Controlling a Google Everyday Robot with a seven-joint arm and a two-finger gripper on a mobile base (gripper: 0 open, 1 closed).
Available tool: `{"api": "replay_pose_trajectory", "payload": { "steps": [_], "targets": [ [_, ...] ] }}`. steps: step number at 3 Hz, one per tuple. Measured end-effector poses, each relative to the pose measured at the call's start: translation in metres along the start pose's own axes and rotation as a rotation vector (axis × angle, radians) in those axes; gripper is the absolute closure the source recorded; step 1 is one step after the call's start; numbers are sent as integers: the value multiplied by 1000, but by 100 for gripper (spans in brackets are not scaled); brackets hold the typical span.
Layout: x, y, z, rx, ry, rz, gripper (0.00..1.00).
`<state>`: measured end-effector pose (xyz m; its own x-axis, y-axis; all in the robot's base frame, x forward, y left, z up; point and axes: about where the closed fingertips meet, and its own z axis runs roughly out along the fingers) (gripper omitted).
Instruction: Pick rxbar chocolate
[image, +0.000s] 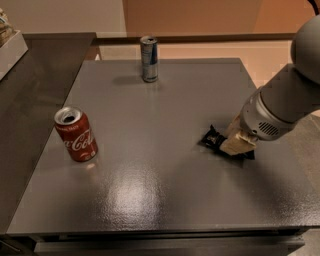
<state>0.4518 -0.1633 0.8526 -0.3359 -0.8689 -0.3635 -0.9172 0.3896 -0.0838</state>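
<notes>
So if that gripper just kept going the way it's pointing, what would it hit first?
The rxbar chocolate: the gripper points down onto it, with the table just beneath. The fingers already hold it.

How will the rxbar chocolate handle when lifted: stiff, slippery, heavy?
Probably light: the rxbar chocolate is small and flat, held in the tool's fingers, right of centre in the view. Its black wrapper looks smooth, so it may slide when pressed. It is flat, so rolling or tipping seems unlikely.
</notes>
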Motion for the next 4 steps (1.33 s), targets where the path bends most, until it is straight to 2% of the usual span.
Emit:
{"api": "replay_pose_trajectory", "payload": {
  "steps": [2, 4],
  "targets": [
    [-28, -11, -45, -1, -72, -18, 100],
    [-61, -26, -90, 37, -129, -64, 100]
  ]
}}
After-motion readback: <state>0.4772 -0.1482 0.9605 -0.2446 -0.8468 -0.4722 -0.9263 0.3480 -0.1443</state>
